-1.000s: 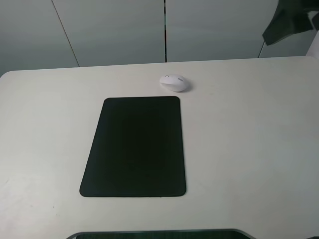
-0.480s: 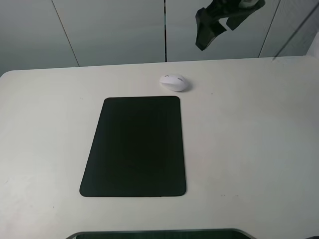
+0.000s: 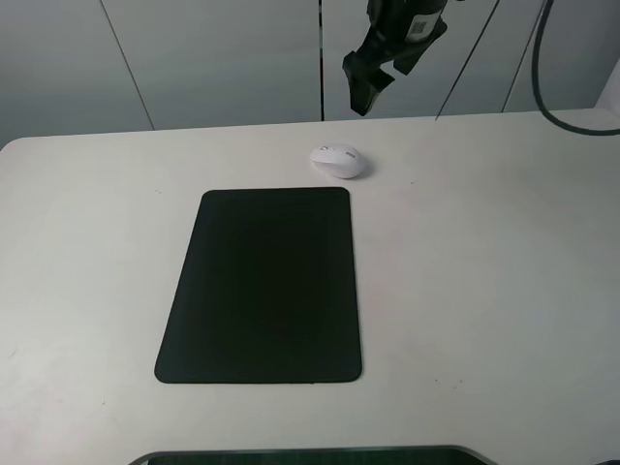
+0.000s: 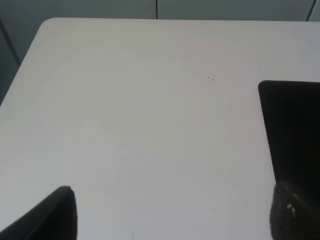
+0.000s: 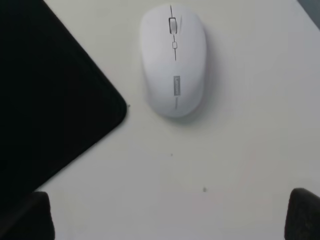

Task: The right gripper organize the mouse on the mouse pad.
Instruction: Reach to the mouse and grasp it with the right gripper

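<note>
Right gripper [image 3: 363, 85] hangs in the air at the upper middle of the exterior view, its two black fingers [image 5: 26, 216] spread wide and holding nothing (in its wrist view the tips sit in the two lower corners with bare table between them). The left gripper [image 4: 172, 212] is likewise parted wide over bare table, empty, with one edge of the mouse pad [image 3: 262, 286] at the right of its wrist view.

Nearest the camera, the black pad lies flat on the white table [image 3: 484, 291], left of centre in the frame, its long sides running away from the viewer. Just past its far right corner sits the white mouse [image 3: 339, 161], on the table and off the pad, with a narrow strip of tabletop between them. Above and slightly right of the mouse is the right gripper, and a black cable [image 3: 540, 68] curves down at the upper right. Grey wall panels [image 3: 213, 58] close the scene behind.
</note>
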Motion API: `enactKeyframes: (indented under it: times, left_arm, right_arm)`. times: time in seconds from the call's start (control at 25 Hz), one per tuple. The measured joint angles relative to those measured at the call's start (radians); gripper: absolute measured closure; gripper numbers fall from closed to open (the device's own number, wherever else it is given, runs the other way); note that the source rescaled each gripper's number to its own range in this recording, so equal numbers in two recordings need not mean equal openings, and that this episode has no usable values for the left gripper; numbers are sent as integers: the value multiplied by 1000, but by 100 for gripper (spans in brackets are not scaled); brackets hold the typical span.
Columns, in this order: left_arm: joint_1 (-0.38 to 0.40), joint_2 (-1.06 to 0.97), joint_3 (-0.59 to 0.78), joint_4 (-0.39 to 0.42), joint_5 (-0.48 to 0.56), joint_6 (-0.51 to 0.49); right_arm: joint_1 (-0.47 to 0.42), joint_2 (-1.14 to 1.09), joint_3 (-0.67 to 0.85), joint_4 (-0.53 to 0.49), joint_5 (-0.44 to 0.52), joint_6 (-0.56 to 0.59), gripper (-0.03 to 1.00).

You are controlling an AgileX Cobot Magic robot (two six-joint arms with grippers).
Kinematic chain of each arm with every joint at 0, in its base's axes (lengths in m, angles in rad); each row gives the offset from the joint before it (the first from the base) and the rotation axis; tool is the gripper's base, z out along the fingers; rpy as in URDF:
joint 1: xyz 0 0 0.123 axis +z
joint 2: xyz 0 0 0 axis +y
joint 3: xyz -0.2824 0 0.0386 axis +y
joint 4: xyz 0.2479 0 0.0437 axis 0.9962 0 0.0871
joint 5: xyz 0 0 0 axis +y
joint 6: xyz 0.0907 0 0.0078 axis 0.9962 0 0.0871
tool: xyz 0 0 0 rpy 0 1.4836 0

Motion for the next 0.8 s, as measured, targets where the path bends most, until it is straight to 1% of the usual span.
enactKeyframes:
  times: [0.28,0.48,0.64,0.8]
  left_arm:
    - [0,0,0,0,0,0]
    - [0,0,0,0,0,0]
    - [0,0,0,0,0,0]
    - [0,0,0,0,0,0]
  right_arm:
    - [0,180,-136,-5,2,-25,-3]
    - [0,264,-209,-5,-5,-31,-3]
    - [-2,315,-233,10,-24,-43,-3]
    - [-4,347,-235,53,-54,-54,-3]
